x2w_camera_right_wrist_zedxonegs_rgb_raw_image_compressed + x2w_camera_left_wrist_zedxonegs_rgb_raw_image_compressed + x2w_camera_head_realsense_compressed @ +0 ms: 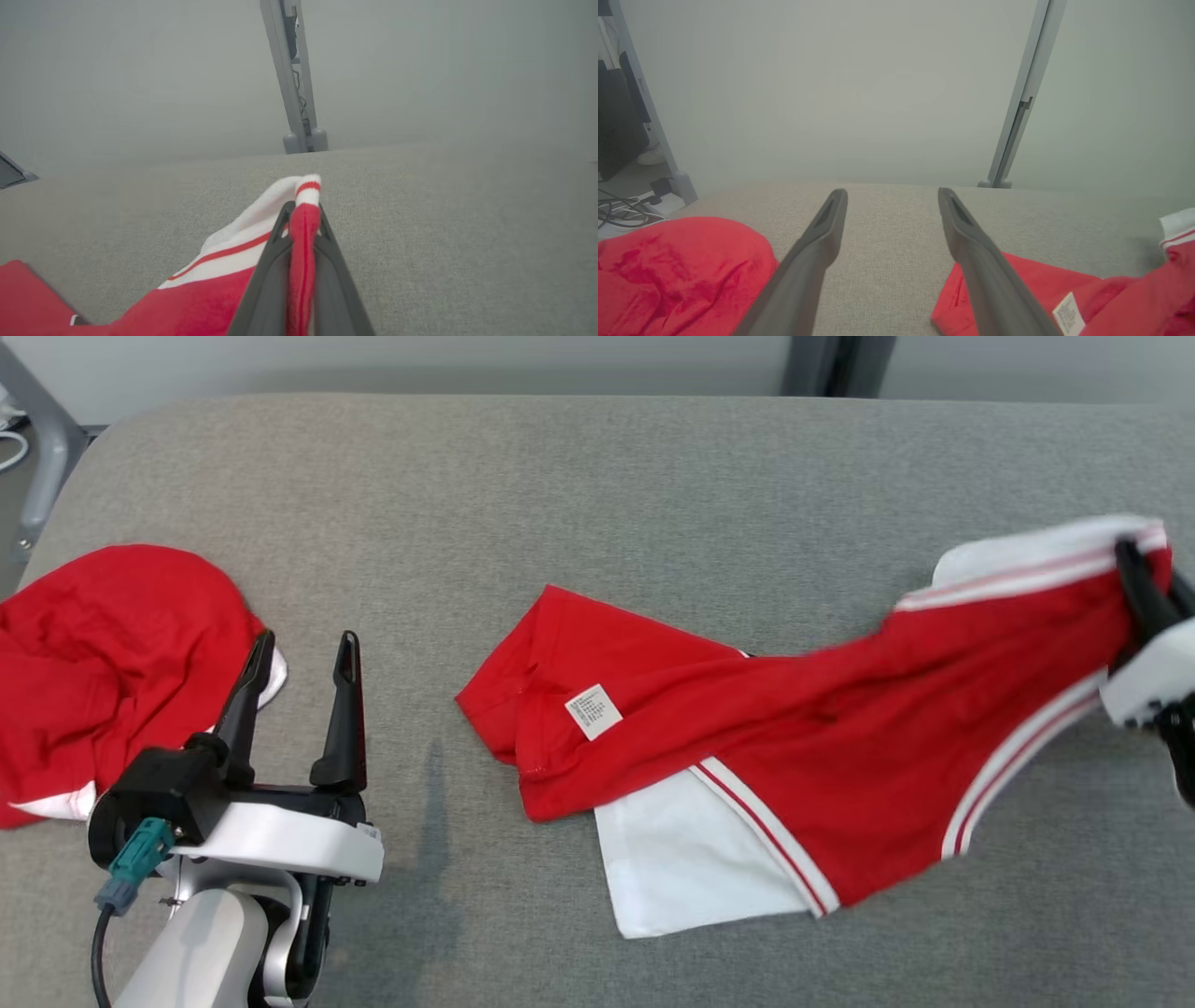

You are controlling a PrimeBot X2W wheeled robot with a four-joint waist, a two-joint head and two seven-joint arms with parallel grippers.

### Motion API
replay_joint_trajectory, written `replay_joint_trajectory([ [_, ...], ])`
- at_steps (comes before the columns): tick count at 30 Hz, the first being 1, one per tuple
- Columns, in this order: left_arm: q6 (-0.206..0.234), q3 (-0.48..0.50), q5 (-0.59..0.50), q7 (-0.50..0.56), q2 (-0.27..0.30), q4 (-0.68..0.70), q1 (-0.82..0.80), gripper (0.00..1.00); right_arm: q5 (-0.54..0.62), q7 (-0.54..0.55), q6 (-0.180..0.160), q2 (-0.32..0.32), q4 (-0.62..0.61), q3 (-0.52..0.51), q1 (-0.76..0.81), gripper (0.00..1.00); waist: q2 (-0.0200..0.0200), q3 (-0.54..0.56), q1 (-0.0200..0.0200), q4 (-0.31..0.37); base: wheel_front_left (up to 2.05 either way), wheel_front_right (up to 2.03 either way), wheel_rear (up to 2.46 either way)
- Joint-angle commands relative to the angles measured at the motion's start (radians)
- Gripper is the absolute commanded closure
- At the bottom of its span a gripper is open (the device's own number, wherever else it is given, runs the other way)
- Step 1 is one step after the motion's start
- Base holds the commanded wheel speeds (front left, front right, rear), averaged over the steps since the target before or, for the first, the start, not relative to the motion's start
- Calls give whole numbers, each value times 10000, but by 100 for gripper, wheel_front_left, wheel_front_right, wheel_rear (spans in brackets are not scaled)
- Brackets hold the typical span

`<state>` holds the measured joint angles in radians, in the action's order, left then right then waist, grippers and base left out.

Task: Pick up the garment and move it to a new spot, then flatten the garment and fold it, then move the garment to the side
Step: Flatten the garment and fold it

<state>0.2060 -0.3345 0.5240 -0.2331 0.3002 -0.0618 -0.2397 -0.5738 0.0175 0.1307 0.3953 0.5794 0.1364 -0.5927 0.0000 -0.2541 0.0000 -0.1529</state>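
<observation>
Right claw (302, 219) clamped tight on striped edge of shirt (794, 737). Shirt sprawls centre to right on grey cushion (597, 485). Left claw (308, 639) wide apart, empty, near second red cloth (112, 653). Risk: narrow pinch slips under pull; trailing hem drags, bunches.

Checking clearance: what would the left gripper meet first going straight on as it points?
Likely nothing: the left gripper points across the bare grey table, passing between the red heap and the striped garment; height is unclear.
</observation>
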Motion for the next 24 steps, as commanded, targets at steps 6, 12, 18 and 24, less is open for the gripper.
replay_joint_trajectory([
  [6, -78, 112, 25, -90, 120, -35, -156, 0, 1223, -1039, -1, 187, -1744, 1504, -217, 100, 0, 87, 0, 637, 0, 0, 0],
  [12, -96, 124, 132, -126, 45, -90, 53, 0, 1974, -1212, -3, 25, -2670, 2443, 2045, 100, 0, 37, 0, 1044, 0, 0, 0],
  [18, -85, 120, 162, -138, 59, -156, 199, 0, 1884, -1453, -3, -620, -2087, 1845, 4025, 100, 0, 55, 0, 1256, 0, 0, 0],
  [24, -55, 153, 223, -128, 134, -207, 344, 0, 1953, -1857, -3, -1130, -1522, 1008, 4772, 100, 0, 224, 0, 1323, 0, 0, 0],
])
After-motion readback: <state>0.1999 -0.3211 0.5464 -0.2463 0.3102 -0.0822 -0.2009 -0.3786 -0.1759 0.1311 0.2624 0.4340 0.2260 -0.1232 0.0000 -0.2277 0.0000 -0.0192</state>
